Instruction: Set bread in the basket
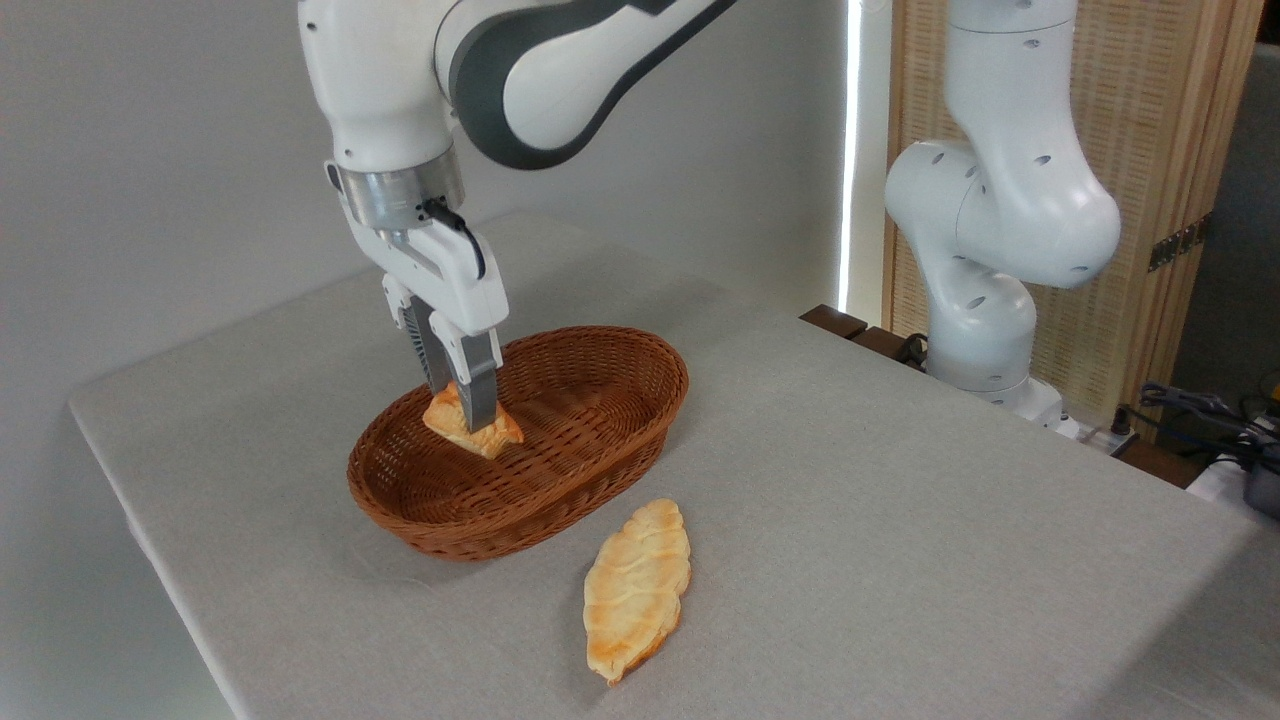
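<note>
The bread [470,430], a small orange-golden knobbly bun, hangs between my gripper's fingers over the inside of the basket, near its left part. My gripper [462,412] is shut on the bun and points down from above. The basket [590,400] is an oval brown wicker one with low sides, standing on the grey table. I cannot tell whether the bun touches the basket floor.
A longer, paler leaf-shaped pastry [637,587] lies on the table just in front of the basket. The arm's white base [985,300] stands at the table's right back edge. The table's left edge [130,520] runs close to the basket.
</note>
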### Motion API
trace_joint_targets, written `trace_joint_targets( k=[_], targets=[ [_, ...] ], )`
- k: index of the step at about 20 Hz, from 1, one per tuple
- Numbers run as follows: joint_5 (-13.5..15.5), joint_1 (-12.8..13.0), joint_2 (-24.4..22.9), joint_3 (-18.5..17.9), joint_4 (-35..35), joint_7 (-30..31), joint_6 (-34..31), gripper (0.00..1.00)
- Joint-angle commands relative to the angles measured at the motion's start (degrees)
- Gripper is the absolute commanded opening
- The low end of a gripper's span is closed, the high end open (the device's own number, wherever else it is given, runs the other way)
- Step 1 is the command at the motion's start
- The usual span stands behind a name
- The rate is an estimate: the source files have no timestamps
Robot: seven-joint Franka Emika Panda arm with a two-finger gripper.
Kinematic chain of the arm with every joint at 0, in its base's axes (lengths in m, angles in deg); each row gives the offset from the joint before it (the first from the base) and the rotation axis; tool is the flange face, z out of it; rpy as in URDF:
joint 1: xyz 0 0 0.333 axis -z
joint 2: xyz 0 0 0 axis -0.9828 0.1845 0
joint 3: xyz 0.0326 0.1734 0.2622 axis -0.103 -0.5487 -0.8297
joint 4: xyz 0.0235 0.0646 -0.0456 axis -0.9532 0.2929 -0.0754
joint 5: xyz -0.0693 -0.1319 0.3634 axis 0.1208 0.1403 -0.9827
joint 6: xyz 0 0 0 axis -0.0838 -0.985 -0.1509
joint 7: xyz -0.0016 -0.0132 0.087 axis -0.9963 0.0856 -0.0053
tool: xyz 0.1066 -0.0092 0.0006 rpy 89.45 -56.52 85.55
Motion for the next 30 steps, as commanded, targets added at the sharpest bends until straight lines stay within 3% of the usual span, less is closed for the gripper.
trace_joint_targets(
  k=[1,14,21,25,30],
  targets=[
    [0.7,0.0,1.0,0.0,-0.8,0.7,0.6,1.0],
    [0.0,-0.4,-1.2,-0.9,-0.8,0.3,0.0,1.0],
    [-0.1,-0.6,-6.7,-8.8,-1.2,-5.4,-1.5,1.0],
    [0.5,-0.6,-8.9,-13.6,-2.5,-16.0,-7.4,1.0],
    [0.6,-0.7,-8.8,-14.8,-4.3,-15.9,-9.5,1.0]
  ],
)
